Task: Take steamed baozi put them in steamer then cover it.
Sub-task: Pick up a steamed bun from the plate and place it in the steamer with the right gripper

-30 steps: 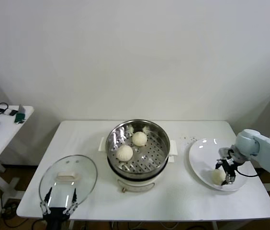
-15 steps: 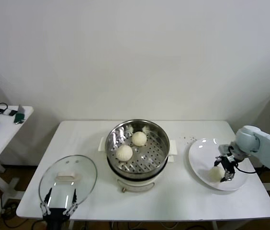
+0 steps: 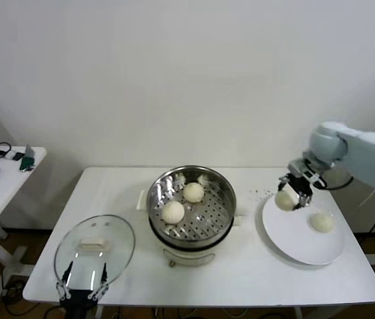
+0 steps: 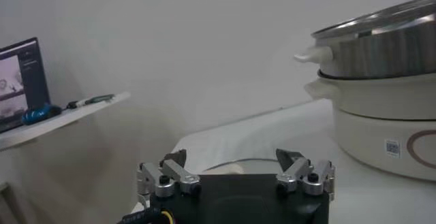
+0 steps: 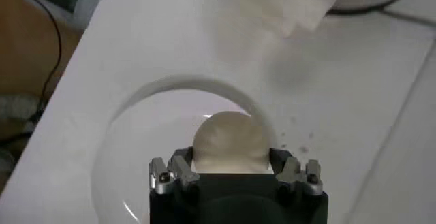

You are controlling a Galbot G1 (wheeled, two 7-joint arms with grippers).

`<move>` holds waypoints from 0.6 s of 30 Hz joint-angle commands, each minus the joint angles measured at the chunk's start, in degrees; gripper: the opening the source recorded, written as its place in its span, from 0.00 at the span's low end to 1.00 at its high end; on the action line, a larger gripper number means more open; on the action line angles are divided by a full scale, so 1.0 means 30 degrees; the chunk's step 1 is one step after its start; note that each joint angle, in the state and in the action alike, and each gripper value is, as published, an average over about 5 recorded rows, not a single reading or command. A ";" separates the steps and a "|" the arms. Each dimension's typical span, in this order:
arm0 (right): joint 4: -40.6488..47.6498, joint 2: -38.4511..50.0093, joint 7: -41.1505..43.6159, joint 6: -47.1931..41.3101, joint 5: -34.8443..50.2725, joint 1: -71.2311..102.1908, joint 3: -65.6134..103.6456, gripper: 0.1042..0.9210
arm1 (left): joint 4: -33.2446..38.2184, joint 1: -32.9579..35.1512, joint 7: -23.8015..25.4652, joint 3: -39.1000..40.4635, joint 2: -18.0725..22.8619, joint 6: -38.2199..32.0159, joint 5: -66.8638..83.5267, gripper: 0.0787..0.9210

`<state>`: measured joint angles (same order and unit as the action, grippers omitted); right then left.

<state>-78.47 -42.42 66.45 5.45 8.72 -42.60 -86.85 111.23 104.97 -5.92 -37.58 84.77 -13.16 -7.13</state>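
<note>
Above the plate's point(image 3: 305, 247) left rim, the head view shows the right pincer point(image 3: 292, 196) gripping a bun point(image 3: 284, 199); another bun point(image 3: 320, 222) lies on the plate, two buns point(image 3: 173, 211) sit in the steamer point(image 3: 192, 202), and the lid point(image 3: 94, 247) rests on the worktop point(image 3: 254, 272). From the left wrist, the left pincer point(image 4: 236, 167) hangs open beside the steamer point(image 4: 381, 103). From the right wrist, the bun point(image 5: 222, 142) sits clamped between the fingers point(image 5: 178, 165).

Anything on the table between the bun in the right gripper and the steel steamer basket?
In the head view, only the plate's rim, white table with a few specks and the pot's cream side handle separate the cream-white bun in the right gripper from the shiny steel steamer basket.
</note>
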 commanded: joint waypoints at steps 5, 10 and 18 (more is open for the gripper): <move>-0.4183 -0.5432 0.0631 0.3489 -0.0356 -0.4699 -0.1297 0.76 | 0.0079 -0.0007 0.0014 0.0114 0.0005 0.0055 -0.0036 0.88; -0.4169 -0.7609 0.0774 0.3945 -0.1117 -0.3247 -0.0048 0.77 | 0.0003 0.0016 0.0001 0.0080 0.0011 -0.0006 -0.0014 0.88; -0.2549 -1.0693 0.0778 0.5291 -0.2928 -0.1111 0.0403 0.77 | 0.0074 0.0071 0.0001 0.0018 -0.0045 0.0007 0.0054 0.88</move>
<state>-86.64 -62.98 68.40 16.69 4.36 -49.13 -87.00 111.32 105.15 -5.94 -37.46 84.75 -13.24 -7.06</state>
